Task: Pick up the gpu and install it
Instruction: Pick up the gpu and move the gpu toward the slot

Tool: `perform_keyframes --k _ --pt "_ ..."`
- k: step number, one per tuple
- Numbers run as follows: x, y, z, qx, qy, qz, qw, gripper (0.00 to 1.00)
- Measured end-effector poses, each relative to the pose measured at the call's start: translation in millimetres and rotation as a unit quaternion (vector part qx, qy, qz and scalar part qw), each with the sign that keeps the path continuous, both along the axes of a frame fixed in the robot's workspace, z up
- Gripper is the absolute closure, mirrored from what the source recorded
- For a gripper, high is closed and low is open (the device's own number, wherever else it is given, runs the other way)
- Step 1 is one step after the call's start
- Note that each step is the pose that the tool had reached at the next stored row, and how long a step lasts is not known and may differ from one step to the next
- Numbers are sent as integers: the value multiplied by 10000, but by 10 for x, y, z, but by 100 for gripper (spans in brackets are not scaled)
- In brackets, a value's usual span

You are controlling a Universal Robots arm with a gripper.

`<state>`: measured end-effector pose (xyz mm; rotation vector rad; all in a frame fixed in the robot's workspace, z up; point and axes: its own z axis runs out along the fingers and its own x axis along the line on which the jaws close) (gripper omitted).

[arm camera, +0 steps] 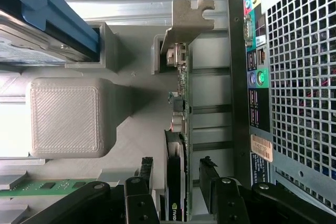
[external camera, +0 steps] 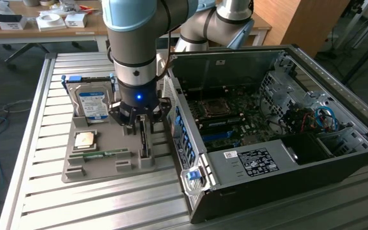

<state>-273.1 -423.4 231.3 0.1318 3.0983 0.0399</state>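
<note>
Black claw (arm camera: 177, 170) astride thin flat gpu (arm camera: 182, 106)

My arm (external camera: 136, 28) is built of fat silver-grey tubes joined by rounded housings capped in pale blue. Toward the wrist I see a lighter metal collar marked with a few small dark spots, then a black cylinder where a small blue light (external camera: 138, 97) glows. A thin cable (external camera: 166, 64) runs alongside the wrist. My gripper (external camera: 140, 125) is matt black throughout, with angular linkage bars, round pivot pins (arm camera: 226, 181) of a dull grey sheen, and slim flat-sided fingers (arm camera: 146, 179).
</note>
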Motion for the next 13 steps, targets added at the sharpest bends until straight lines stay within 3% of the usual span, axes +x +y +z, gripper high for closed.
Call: perform_keyframes --k 13 --pt "-5 -23 -1 1 -1 0 10000 51"
